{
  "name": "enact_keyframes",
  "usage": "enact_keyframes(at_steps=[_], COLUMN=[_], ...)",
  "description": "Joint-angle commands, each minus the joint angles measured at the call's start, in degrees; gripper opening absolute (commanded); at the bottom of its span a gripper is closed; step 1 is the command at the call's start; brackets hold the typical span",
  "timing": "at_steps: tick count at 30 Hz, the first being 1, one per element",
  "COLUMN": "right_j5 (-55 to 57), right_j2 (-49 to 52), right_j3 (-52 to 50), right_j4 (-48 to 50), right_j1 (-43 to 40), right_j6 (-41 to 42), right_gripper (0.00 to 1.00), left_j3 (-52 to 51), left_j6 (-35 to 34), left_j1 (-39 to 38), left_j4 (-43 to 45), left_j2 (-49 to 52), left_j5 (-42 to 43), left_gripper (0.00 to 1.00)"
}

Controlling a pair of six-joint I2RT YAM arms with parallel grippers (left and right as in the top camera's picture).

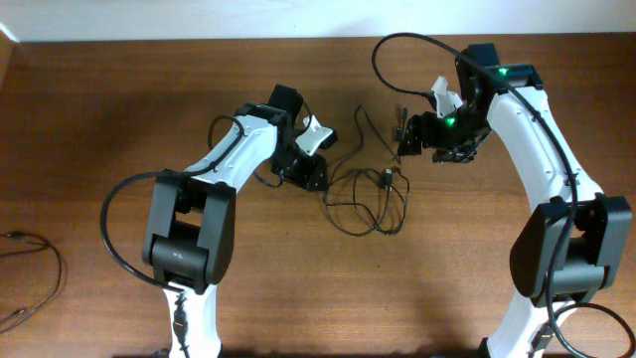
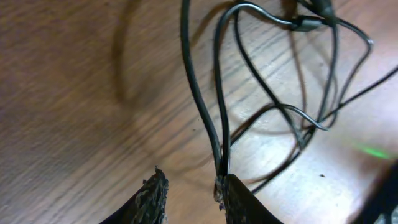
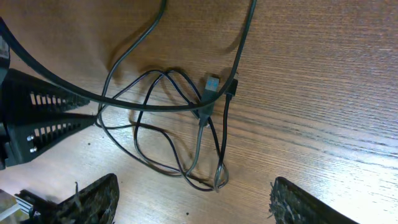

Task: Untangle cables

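The cables point(image 1: 368, 197) lie as a loose tangle of thin black loops on the wooden table between my two arms. In the left wrist view two strands of the cables point(image 2: 216, 112) run down to the tip of the right finger point(image 2: 235, 198), while bare wood shows in the gap of my left gripper point(image 2: 193, 194). That left gripper point(image 1: 316, 175) sits at the tangle's left edge. My right gripper point(image 3: 199, 202) hangs wide open above the cables point(image 3: 186, 134), with nothing between its fingers; overhead it point(image 1: 405, 136) is at the tangle's upper right. A silver-tipped plug point(image 3: 212, 83) lies in the knot.
Another thin black cord point(image 1: 35, 273) lies at the table's far left edge. The left arm's black body point(image 3: 37, 121) shows at the left of the right wrist view. Thick black arm cables point(image 1: 397, 45) arch over the table's back.
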Motion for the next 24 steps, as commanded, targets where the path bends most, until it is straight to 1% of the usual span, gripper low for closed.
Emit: enact_keyframes(at_steps=[1, 7, 9, 11, 13, 18, 20, 22, 24], right_j5=[0.52, 0.52, 0.52, 0.52, 0.52, 0.52, 0.52, 0.52, 0.52], right_j2=[0.33, 0.33, 0.33, 0.33, 0.33, 0.33, 0.33, 0.33, 0.33], right_j3=[-0.26, -0.26, -0.26, -0.26, -0.26, -0.26, -0.26, -0.26, -0.26], right_j4=[-0.02, -0.02, -0.02, -0.02, -0.02, -0.09, -0.24, -0.26, -0.26], right_j1=[-0.28, -0.28, -0.28, -0.28, -0.28, -0.28, -0.28, -0.28, -0.28], right_j6=[0.02, 0.02, 0.02, 0.02, 0.02, 0.02, 0.02, 0.02, 0.0], right_gripper=[0.79, 0.79, 0.79, 0.79, 0.79, 0.79, 0.79, 0.79, 0.79], left_j3=[-0.26, -0.26, -0.26, -0.26, -0.26, -0.26, -0.26, -0.26, -0.26], left_j6=[0.94, 1.09, 2.45, 2.4, 2.4, 2.4, 2.4, 2.36, 2.34], left_j1=[0.0, -0.5, -1.18, -1.95, -2.54, -2.67, -2.67, -2.67, -2.67], left_j4=[-0.92, -2.6, -3.26, -2.84, -2.38, -1.31, -1.33, -1.36, -1.33], left_j2=[0.61, 0.61, 0.61, 0.61, 0.63, 0.68, 0.72, 0.72, 0.7], left_j5=[6.19, 6.16, 5.31, 2.67, 0.87, 0.9, 0.92, 0.92, 0.92], left_gripper=[0.32, 0.31, 0.29, 0.26, 0.26, 0.24, 0.18, 0.1, 0.08])
